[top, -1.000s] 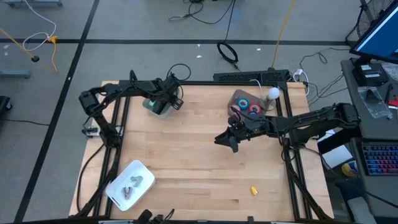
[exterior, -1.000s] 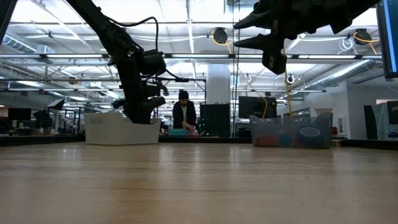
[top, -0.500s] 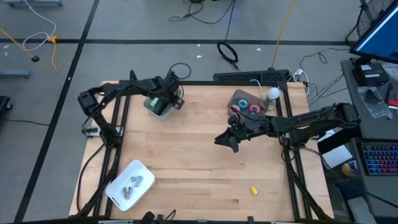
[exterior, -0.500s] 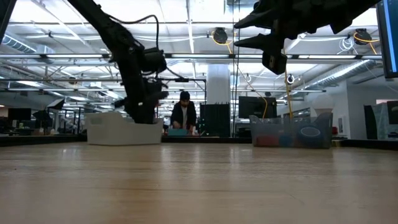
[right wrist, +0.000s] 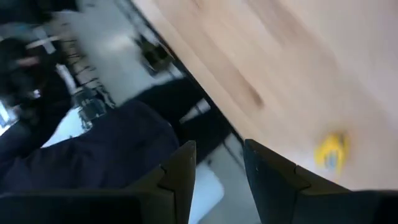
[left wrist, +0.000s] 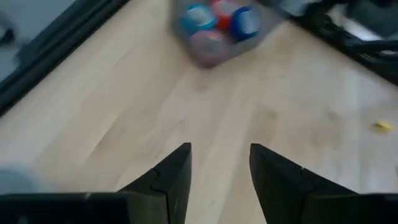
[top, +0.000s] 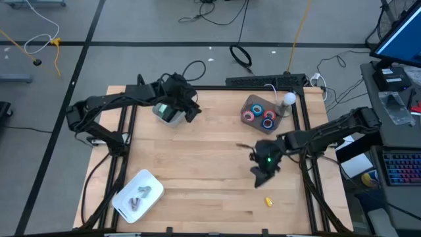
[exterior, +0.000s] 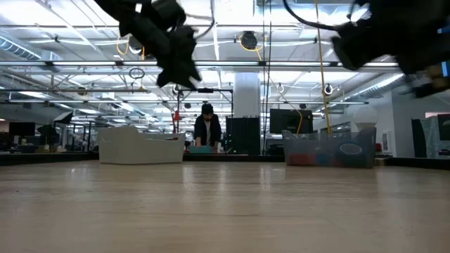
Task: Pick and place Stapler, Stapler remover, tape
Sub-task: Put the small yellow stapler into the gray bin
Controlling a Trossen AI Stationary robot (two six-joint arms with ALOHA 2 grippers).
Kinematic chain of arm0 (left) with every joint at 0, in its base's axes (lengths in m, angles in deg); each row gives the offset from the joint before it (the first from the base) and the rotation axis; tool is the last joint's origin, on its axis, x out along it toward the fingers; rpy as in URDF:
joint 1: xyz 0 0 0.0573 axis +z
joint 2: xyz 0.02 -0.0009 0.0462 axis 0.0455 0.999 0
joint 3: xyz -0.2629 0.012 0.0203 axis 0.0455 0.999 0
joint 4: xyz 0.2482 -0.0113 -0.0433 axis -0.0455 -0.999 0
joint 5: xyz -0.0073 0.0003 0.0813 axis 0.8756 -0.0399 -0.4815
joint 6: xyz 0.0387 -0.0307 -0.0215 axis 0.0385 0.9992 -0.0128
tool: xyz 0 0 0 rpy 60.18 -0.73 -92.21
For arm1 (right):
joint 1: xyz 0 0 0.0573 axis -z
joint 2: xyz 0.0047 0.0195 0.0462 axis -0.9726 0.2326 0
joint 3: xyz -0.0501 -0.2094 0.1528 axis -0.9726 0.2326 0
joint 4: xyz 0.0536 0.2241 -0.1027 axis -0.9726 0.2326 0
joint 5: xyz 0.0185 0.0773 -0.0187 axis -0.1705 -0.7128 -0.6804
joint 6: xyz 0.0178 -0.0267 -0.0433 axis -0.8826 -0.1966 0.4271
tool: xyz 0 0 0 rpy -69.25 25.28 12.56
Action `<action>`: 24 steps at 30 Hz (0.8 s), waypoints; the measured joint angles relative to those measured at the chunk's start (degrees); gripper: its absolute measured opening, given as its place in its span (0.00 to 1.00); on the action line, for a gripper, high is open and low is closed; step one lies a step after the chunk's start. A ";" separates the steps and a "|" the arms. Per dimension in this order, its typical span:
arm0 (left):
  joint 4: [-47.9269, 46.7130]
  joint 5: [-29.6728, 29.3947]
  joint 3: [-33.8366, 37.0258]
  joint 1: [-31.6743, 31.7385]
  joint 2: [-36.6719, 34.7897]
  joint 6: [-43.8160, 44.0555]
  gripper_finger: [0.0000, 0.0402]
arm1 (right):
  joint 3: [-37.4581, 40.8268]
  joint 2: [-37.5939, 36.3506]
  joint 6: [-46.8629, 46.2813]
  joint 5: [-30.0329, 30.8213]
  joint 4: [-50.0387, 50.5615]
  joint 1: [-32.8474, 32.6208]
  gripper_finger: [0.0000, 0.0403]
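We see the tape (top: pixel 259 113), two red rolls and two blue ones, sitting together in a clear bin (top: pixel 248 103) near the far right corner of the worktop (top: pixel 197 164). A gray bin (top: pixel 167 112) sits near the far left corner. A white tray (top: pixel 137 195) lies near the front left corner with some gray metal things (top: pixel 139 195) in it. A small yellow thing (top: pixel 268 201) lies alone near the front right part of the worktop.

Our left gripper (top: pixel 191 110) is up in the air just beside the gray bin. Its fingers (left wrist: pixel 176 171) are apart and hold nothing. Our right gripper (top: pixel 261 176) hangs over the wood near the yellow thing. Its fingers (right wrist: pixel 180 168) are a little apart and hold nothing too.

We think the tape rolls are light, stiff and round, so they could roll away. They sit close together. We would pinch one roll across its ring, with one finger in the hole and one outside.
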 joint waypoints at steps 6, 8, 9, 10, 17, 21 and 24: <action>3.14 4.09 -0.04 -4.09 -3.37 -3.57 0.41 | 0.00 0.00 -18.83 5.73 1.87 -11.54 0.32; 3.45 5.91 0.17 -4.75 -4.55 -4.23 0.41 | 0.00 0.00 -23.48 10.01 2.02 -15.06 0.32; 4.99 6.63 0.07 -5.11 -4.94 -4.60 0.41 | 0.00 0.00 -25.64 12.24 2.24 -16.69 0.32; 5.72 7.07 -0.02 -5.33 -5.43 -4.78 0.41 | 0.00 0.00 -27.53 14.44 2.31 -18.20 0.32; 6.45 9.77 0.13 -5.28 -7.35 -4.58 0.41 | 0.00 0.02 -40.14 21.05 6.83 -26.33 0.32; 6.75 12.77 0.05 -5.76 -7.72 -4.76 0.41 | 0.00 0.25 -44.47 23.81 9.63 -29.36 0.32; 6.99 15.36 0.13 -6.19 -8.42 -5.00 0.41 | -0.01 1.37 -44.56 28.71 9.62 -30.63 0.32</action>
